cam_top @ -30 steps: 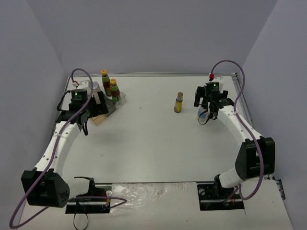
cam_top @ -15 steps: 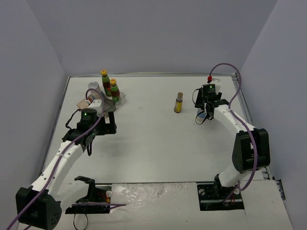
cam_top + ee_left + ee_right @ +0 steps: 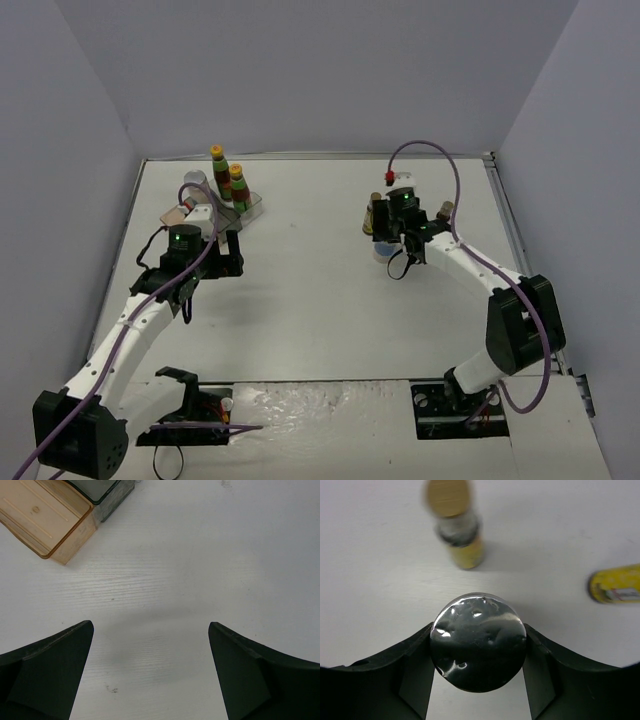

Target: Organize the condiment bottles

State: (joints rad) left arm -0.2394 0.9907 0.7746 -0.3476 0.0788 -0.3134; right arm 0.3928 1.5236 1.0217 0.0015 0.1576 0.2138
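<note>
My right gripper [image 3: 478,630] is shut on a pale jar with a silver-grey lid [image 3: 478,656], a finger on either side of the lid; in the top view the jar [image 3: 382,252] hangs under the gripper [image 3: 390,240]. Just beyond it stands a slim brown-capped yellowish bottle [image 3: 456,527], partly hidden in the top view [image 3: 371,217]. Another yellowish bottle [image 3: 615,586] sits to the right [image 3: 445,210]. Two yellow-capped sauces [image 3: 218,168] [image 3: 238,186] and a second silver-lidded jar [image 3: 193,181] stand at the tray [image 3: 222,215]. My left gripper [image 3: 150,625] hangs open over bare table, near the tray [image 3: 230,260].
The tray's orange compartment [image 3: 46,519] and a grey one [image 3: 106,495] lie at the top left of the left wrist view. Walls close the table at the back and both sides. A cable loops above the right wrist [image 3: 420,150].
My right gripper closed on the jar at the back right and carried it left, next to the slim bottle. The left arm drew back from the tray, then stayed still.
</note>
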